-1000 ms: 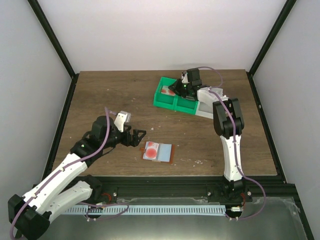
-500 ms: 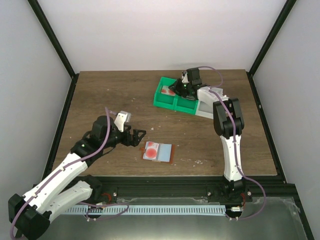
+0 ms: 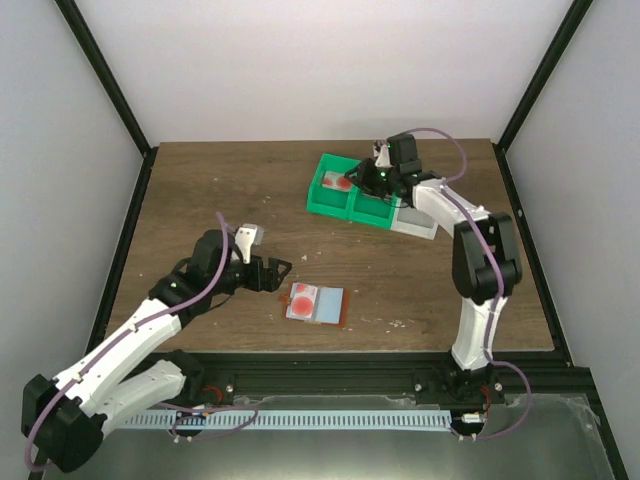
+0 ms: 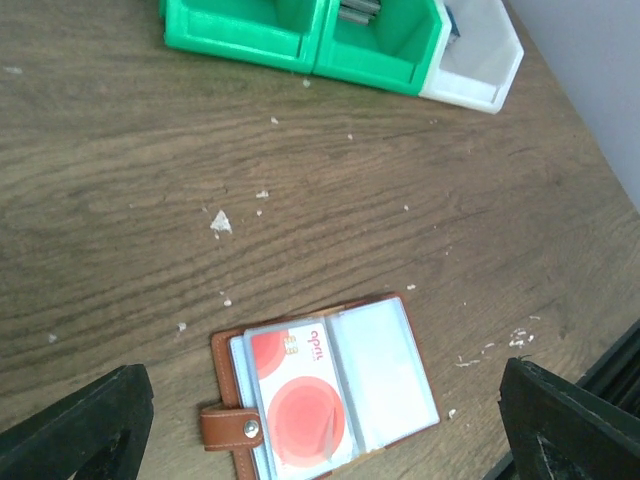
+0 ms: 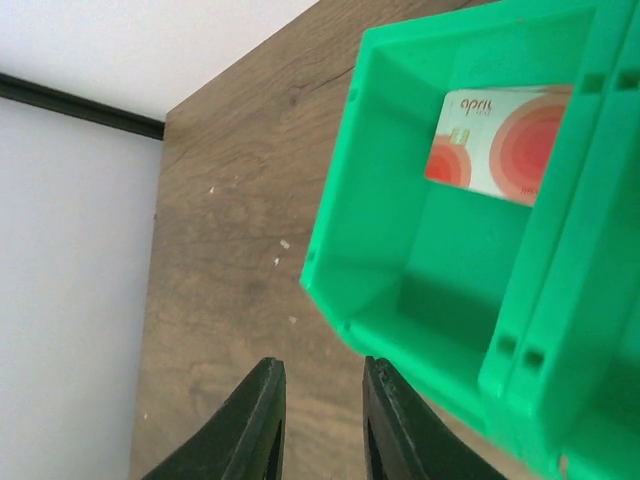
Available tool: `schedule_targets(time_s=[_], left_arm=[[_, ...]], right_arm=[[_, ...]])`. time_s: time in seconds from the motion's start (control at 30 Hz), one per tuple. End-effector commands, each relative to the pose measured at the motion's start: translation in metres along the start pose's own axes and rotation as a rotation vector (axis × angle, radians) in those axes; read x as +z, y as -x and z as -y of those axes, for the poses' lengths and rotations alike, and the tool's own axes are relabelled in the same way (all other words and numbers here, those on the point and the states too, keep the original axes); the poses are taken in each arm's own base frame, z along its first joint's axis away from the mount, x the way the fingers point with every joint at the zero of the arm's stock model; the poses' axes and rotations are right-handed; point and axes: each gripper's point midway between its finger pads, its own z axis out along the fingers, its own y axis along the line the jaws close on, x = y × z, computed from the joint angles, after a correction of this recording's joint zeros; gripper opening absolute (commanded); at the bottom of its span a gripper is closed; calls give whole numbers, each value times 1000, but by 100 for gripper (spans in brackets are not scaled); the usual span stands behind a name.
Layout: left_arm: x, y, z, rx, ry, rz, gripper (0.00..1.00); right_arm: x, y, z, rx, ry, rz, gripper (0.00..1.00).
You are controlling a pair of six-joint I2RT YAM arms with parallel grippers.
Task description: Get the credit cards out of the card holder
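In the top view we see the card holder (image 3: 316,303) lying open on the wooden table (image 3: 200,190), low in the centre of the frame and near the front edge. The left gripper (image 3: 274,272) hovers just to its left, not touching it, with its jaws spread wide and nothing between them. In the left wrist view we look down on the holder, with the two black fingers (image 4: 85,425) in the bottom corners of the frame, well apart. The holder sits at bottom centre there, and its brown leather strap (image 4: 228,428) with a metal snap pokes out at the left. A white-and-red credit card (image 4: 298,395) sits in the left clear pocket. The right pocket (image 4: 385,365) looks pale, and we cannot tell whether it holds anything.

Toward the upper right of the top view, the right gripper (image 3: 358,180) hangs over the green bin (image 3: 335,208), which stands side by side with a white bin (image 3: 408,222). In the right wrist view its fingers (image 5: 255,425) come up from the bottom edge with a narrow gap between them and bare wood showing through. They hold nothing. A second white-and-red card (image 5: 500,140) lies inside the green bin's compartment in the upper right of that frame, partly hidden behind the divider wall and clear of the fingers. In the top view that card shows as a red spot in the bin's left compartment.
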Motion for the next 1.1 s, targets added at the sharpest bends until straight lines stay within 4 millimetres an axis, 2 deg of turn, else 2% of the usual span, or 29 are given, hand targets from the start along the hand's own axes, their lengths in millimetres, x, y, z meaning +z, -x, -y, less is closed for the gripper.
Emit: schedule_targets(time_s=[0.0, 0.2, 0.4, 0.53, 0.67, 0.9, 1.07], left_arm=[[7, -2, 7, -72, -42, -29, 95], [25, -19, 12, -113, -107, -110, 90], [40, -30, 10, -168, -120, -146, 86], [53, -37, -10, -212, -40, -130, 83], [64, -48, -26, -236, 20, -145, 83], [83, -83, -32, -268, -4, -244, 82], [90, -107, -35, -308, -26, -299, 76]], right_arm=[[-36, -17, -18, -57, 22, 11, 24], [-71, -75, -12, -57, 33, -28, 25], [-103, -118, -6, -68, 38, -41, 26], [-120, -140, -8, -70, 70, -44, 26], [-128, -164, -4, -62, 95, -74, 27], [-137, -191, 8, -53, 92, -88, 26], [-138, -211, 8, -48, 101, -111, 26]])
